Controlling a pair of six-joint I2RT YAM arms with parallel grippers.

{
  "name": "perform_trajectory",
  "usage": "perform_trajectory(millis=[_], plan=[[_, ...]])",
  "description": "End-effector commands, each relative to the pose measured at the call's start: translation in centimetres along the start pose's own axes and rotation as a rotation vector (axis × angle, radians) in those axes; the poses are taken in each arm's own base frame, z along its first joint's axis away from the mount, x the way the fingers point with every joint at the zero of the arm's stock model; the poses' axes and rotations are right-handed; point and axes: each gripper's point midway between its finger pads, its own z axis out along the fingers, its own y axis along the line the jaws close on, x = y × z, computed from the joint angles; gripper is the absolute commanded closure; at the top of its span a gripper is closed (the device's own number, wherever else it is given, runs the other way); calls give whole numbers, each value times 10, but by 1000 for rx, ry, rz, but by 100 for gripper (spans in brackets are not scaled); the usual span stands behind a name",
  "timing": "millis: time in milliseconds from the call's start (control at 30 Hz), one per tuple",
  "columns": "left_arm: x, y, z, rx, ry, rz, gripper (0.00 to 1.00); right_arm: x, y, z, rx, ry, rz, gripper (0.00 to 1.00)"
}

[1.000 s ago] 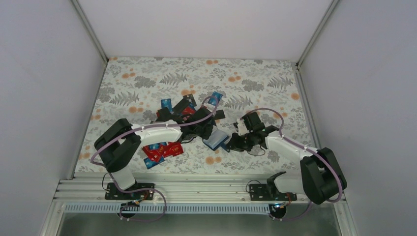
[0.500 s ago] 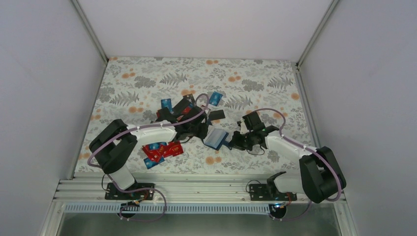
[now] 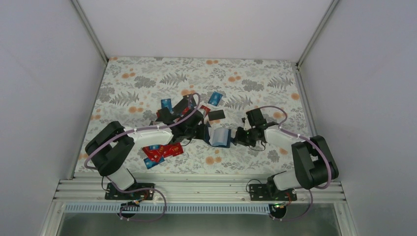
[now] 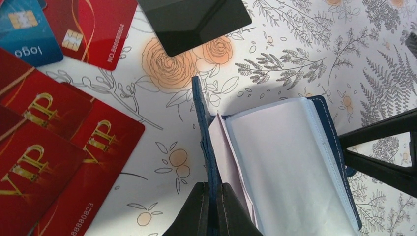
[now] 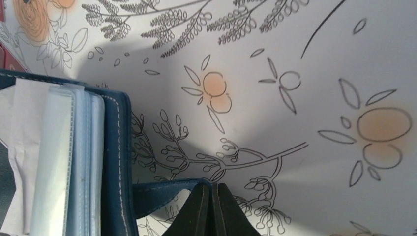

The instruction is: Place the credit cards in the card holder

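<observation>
White walls (image 3: 49,73) box in the floral tablecloth (image 3: 147,78), and the card holder (image 3: 220,136) sits half-open between both claws. The left gripper (image 4: 212,191) is clenched on the holder's left cover and the right gripper (image 5: 212,192) pinches its right flap. I'd say both should pull apart evenly to spread it flat. Red VIP cards (image 3: 162,150) lie left of the holder.

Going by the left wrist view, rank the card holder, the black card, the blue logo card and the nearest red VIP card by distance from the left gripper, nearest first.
1. card holder: its cover is pinched in the left gripper.
2. red VIP card: to the left.
3. black card: top centre.
4. blue logo card: top-left corner.
</observation>
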Motion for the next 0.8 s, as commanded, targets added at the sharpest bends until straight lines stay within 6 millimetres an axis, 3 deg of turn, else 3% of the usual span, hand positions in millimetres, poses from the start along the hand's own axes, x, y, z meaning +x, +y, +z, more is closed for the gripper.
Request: perform_trajectory(millis=[0,300,433,600,767], plan=[[19,5,-4,12,58,-93,98,-24,-3,-7,15,-83,-30,93],[22,9,-4,2,48,-126,98,-25,4,-20,-14,-104,-79,86],[24,9,-4,3,47,-123,98,-27,12,-32,-38,-132,-117,63],[26,8,-3,12,46,-125,98,-26,48,-57,-195,-164,-192,54],[26,6,-3,24,43,-128,98,-2,81,-69,-410,-107,-223,53]])
